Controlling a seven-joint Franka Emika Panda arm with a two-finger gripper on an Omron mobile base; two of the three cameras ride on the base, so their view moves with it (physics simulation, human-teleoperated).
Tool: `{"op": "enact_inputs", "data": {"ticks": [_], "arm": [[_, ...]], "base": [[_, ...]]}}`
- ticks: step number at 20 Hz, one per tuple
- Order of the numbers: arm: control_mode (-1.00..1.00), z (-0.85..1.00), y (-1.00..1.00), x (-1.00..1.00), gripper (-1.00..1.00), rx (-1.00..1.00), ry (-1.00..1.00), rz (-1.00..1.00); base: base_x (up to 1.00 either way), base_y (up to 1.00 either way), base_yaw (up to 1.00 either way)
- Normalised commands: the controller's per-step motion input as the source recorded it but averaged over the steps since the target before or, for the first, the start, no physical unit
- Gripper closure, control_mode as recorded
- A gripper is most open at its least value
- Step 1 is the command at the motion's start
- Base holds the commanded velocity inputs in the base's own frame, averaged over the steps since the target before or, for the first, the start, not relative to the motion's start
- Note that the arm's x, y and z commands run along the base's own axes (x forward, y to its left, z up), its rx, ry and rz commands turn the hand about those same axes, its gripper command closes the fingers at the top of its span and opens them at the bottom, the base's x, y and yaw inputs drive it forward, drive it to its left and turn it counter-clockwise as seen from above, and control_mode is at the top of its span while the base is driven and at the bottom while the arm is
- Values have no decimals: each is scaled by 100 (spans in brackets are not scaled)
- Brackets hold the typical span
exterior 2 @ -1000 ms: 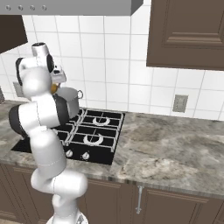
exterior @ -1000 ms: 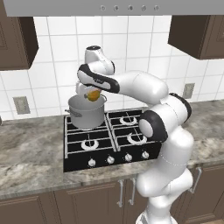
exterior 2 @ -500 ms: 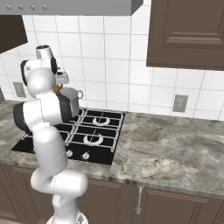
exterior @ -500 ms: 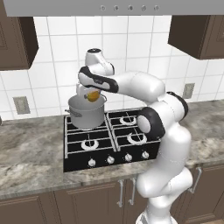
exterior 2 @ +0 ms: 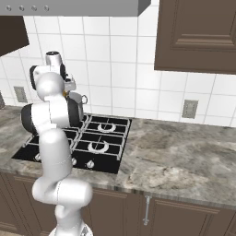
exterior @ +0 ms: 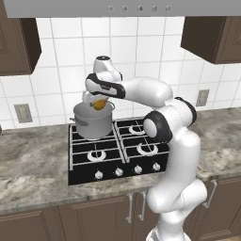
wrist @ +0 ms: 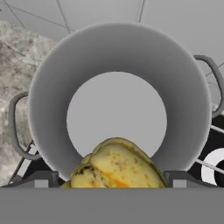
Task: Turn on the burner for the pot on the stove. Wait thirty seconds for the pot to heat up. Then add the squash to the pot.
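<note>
**Squash poised over the pot mouth**

Your gripper (exterior: 98, 104) sits just above the pot's rim with the squash (wrist: 117, 165) between its 2 fingertips; the jaws stand wide, clamped on the squash from either side. In the hand view the squash fills the gap between the tips, and the pot (wrist: 118, 92) lies straight ahead along the claw's line, its open mouth centred beyond the vegetable. The pot stands on the stove's (exterior: 117, 160) back-left burner. You likely need only part the jaws, since the drop looks clear. The squash is roundish, no clear long axis. No brand, label or writing is readable anywhere.
</note>
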Motion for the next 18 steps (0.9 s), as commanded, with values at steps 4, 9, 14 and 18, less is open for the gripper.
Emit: {"op": "enact_inputs", "data": {"ticks": [4,9,14,18], "arm": [[-100,-25,0,14,100,2,0,0],[-100,-21,0,14,100,1,-2,0],[-100,-8,6,23,100,1,-8,0],[-100,-5,14,23,100,2,-11,0]], "base": [[0,0,0],[0,0,0],[0,0,0],[0,0,0]]}}
